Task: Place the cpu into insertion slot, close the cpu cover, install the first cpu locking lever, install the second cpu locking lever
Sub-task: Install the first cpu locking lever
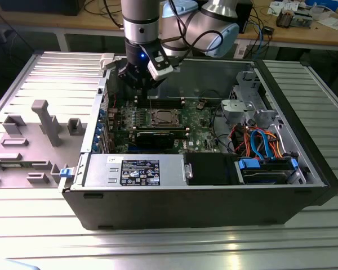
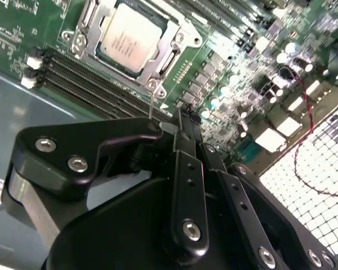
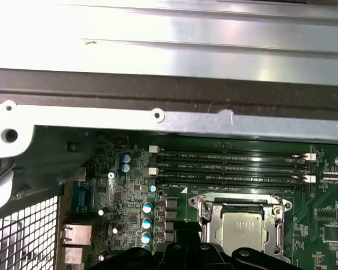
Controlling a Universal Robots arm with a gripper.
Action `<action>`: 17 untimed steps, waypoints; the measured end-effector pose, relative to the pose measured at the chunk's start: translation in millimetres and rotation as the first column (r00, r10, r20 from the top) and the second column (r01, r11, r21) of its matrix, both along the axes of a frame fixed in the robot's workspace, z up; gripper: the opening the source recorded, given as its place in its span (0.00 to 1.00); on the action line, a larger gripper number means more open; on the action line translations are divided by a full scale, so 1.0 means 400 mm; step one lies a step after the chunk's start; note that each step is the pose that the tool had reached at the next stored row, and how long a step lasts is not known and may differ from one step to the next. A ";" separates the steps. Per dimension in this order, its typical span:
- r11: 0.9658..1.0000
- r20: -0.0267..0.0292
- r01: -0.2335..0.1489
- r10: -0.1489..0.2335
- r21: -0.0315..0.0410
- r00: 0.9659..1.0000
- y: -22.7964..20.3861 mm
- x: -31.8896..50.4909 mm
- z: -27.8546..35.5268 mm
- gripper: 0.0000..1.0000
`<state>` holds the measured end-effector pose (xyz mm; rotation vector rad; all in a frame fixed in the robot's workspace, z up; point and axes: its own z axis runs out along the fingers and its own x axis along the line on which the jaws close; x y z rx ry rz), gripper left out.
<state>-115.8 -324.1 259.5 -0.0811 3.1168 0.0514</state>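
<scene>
The cpu (image 2: 129,36) lies flat in the insertion slot (image 1: 163,118) on the green board, its silver-grey top showing. The cpu cover (image 2: 177,25) lies down around it as a silver frame. A thin metal locking lever (image 2: 151,107) stands upright at the socket's edge, close beside my gripper (image 2: 186,115). My black fingers come together with no gap and nothing between them. In the exterior view my gripper (image 1: 142,84) hangs above the board, just behind the socket and toward the exterior view's left. In the first wrist view the cpu (image 3: 245,228) sits near my gripper (image 3: 186,242).
Long black memory slots (image 3: 231,166) run beside the socket. The open computer case (image 1: 253,67) walls the board in; a black card (image 1: 158,138), a power supply (image 1: 135,169) and cable bundles (image 1: 259,140) crowd the near and right sides. A grey fixture tray (image 1: 39,129) stands left of the case.
</scene>
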 end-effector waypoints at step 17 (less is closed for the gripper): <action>1.000 0.000 -0.001 0.001 0.000 1.000 0.026 0.019 -0.001 0.11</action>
